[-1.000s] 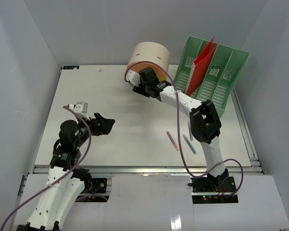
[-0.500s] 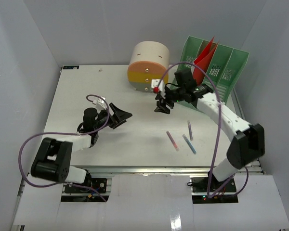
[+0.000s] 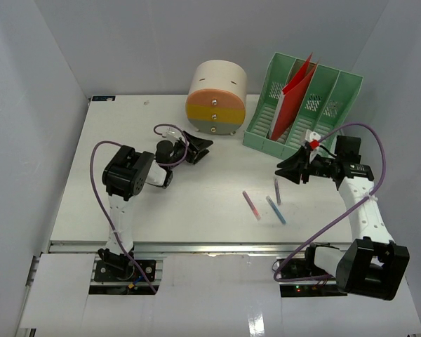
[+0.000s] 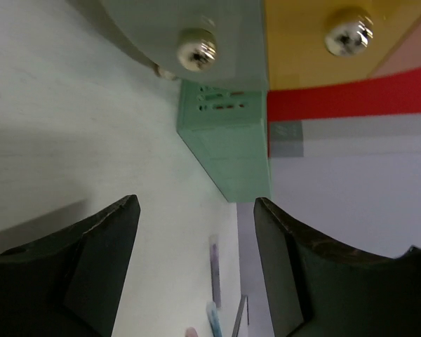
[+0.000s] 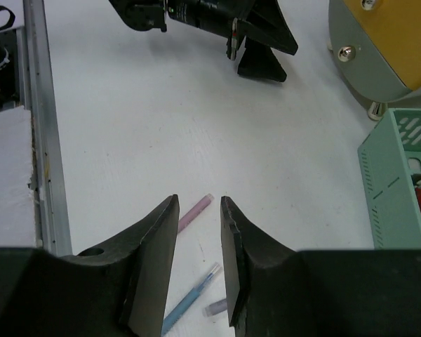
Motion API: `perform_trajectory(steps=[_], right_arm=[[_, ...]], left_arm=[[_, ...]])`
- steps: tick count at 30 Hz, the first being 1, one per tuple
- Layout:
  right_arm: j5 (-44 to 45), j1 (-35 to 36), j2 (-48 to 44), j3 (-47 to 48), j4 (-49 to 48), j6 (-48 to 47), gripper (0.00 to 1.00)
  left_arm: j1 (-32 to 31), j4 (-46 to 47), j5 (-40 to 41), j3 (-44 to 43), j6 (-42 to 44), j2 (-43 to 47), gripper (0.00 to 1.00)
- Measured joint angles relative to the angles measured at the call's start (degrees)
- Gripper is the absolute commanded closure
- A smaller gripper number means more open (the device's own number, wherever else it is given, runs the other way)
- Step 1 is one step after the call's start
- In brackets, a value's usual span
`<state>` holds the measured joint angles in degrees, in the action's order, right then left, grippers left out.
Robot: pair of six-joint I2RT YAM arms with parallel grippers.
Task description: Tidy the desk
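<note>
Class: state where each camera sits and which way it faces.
Top external: above, behind the bases; looks down on the desk; left gripper, right gripper show.
Left wrist: low over the desk; faces the drawer unit, green rack; left gripper shows.
Right wrist: looks down at the pink pen; right gripper shows, left gripper beyond.
Shared: both wrist views show the drawer unit.

Plain pale grey walls closed in the scene on 3 sides: a back wall [image 3: 161, 42] beyond the far edge, a left wall [image 3: 28, 105] and a right wall [image 3: 407, 112], the 2 side ones meeting it at straight corners. The light was soft and even, casting only faint shadows on the flat white desk [image 3: 196, 203]. A metal rail [image 3: 210, 246] ran along its near edge, and a white panel [image 3: 217, 295] with visible seams lay in front of that.
</note>
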<state>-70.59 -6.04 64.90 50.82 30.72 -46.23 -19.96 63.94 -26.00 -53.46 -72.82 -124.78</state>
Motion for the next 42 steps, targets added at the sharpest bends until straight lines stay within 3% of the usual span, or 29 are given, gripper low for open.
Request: perform_trajectory(steps=[3, 9, 16, 22, 35, 42], right_arm=[[-4.0, -4.1, -0.4, -1.2, -0.1, 0.8, 0.64], [-8.0, -5.1, -0.5, -1.2, -0.8, 1.4, 0.64], [-9.1, -5.2, -0.6, -1.2, -0.9, 2.1, 0.63], [-9.1, -5.5, -0.8, -1.2, -0.9, 2.3, 0.63], [-9.1, -5.6, -1.2, -1.2, -0.9, 2.3, 0.63], [-9.1, -5.6, -1.2, -1.2, -0.9, 2.3, 0.63]], left_arm=[[-0.1, 0.1, 4.4, -2.9, -1.9, -4.1, 0.28], [-0.4, -0.9, 10.5, -11.7, -3.2, -7.8, 0.35], [-1.0, -4.7, 12.9, -19.3, -4.2, -12.0, 0.49], [-1.6, -7.3, 13.0, -22.6, -5.3, -13.5, 0.55], [-1.9, -6.6, 13.3, -22.2, -6.5, -13.3, 0.82], [-1.9, -2.9, 13.3, -16.0, -6.7, -10.8, 0.85]])
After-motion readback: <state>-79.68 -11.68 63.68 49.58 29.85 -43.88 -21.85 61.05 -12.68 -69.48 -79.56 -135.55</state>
